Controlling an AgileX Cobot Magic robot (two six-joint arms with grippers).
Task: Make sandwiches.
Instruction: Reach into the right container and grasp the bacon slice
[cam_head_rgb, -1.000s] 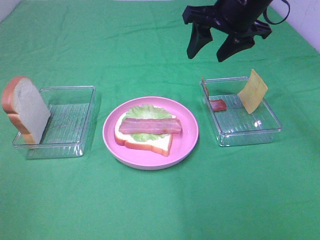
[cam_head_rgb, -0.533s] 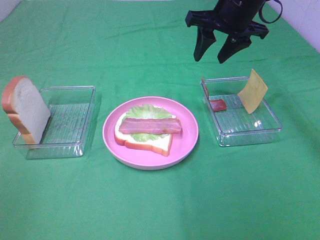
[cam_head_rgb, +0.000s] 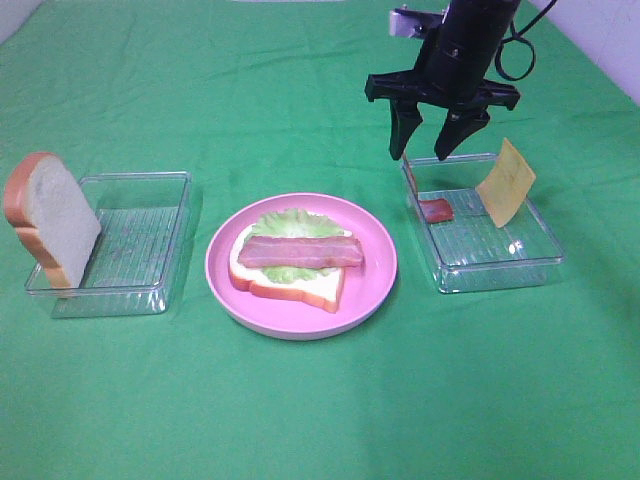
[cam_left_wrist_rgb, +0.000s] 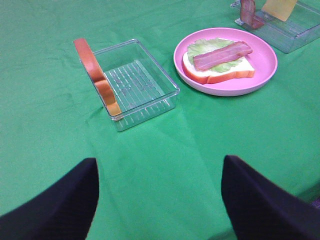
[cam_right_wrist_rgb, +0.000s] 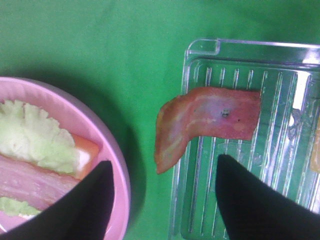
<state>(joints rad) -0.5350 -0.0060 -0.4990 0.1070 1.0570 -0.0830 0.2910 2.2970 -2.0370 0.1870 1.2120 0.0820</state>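
Observation:
An open sandwich (cam_head_rgb: 290, 265) of bread, pale green lettuce and one bacon strip lies on the round pink plate (cam_head_rgb: 375, 290). It also shows in the left wrist view (cam_left_wrist_rgb: 220, 62). A second bread slice (cam_head_rgb: 50, 215) leans upright on the left clear tray (cam_head_rgb: 150, 290). Another bacon strip (cam_head_rgb: 434, 209) hangs over the rim of the right clear tray (cam_head_rgb: 500, 270), and a yellow-orange cheese slice (cam_head_rgb: 505, 182) leans in the same tray. My right gripper (cam_head_rgb: 420, 155) is open and empty just above that bacon (cam_right_wrist_rgb: 210, 112). My left gripper (cam_left_wrist_rgb: 160, 160) is open and empty, well short of the left tray.
A green cloth (cam_head_rgb: 320, 420) covers the whole table. The two trays stand on either side of the plate. The white wall edge shows at the back right.
My right gripper has come down and toward the near side, over the right tray's bacon end, and has stayed open. Nothing else has moved.

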